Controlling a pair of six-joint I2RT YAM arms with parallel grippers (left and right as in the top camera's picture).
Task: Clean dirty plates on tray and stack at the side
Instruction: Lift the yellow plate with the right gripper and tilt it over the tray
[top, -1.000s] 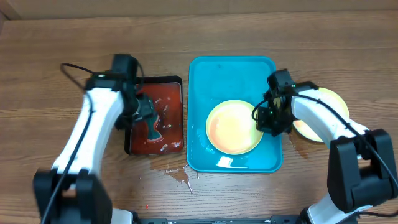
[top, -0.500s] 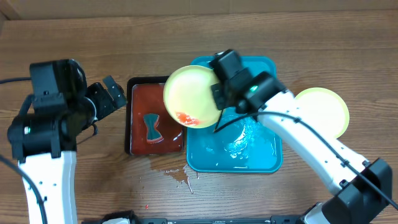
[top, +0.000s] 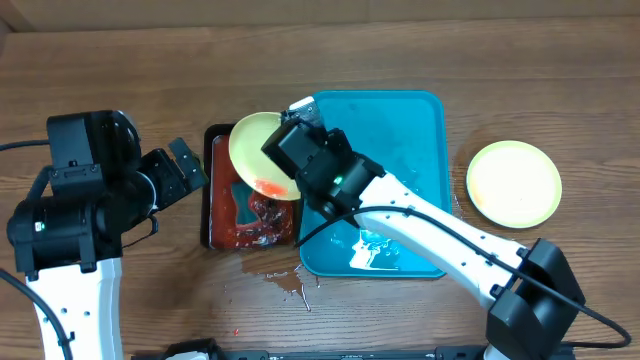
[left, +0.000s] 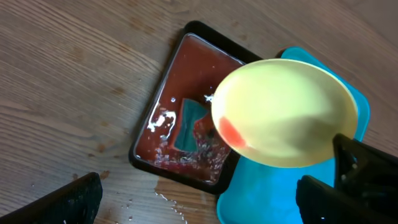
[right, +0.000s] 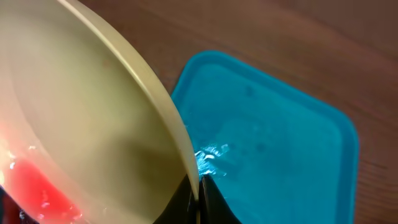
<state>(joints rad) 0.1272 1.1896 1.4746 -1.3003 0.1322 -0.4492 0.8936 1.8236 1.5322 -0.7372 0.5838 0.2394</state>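
Note:
My right gripper (top: 291, 160) is shut on the rim of a yellow-green plate (top: 255, 152) and holds it tilted above the black tray (top: 208, 200). A red-orange smear (top: 270, 187) sits at the plate's low edge. In the right wrist view the plate (right: 93, 118) shows its broad inner face, its rim pinched in the right gripper (right: 198, 194). The turquoise tray (top: 400, 120) holds only water. A second yellow-green plate (top: 513, 183) lies on the table to its right. My left gripper (top: 190, 180) hangs open left of the black tray. Its view shows the plate (left: 286, 112) and nothing in the left gripper (left: 196, 196).
The black tray (left: 144, 140) holds red liquid and a teal sponge-like piece (left: 186, 118). Spilled drops (top: 285, 280) wet the wood in front of both trays. My right arm crosses over the turquoise tray's (right: 273, 143) front right corner.
My right gripper lifted the plate off the turquoise tray and carried it left, tilted, over the black tray. My left arm drew back from the black tray and its gripper opened wide.

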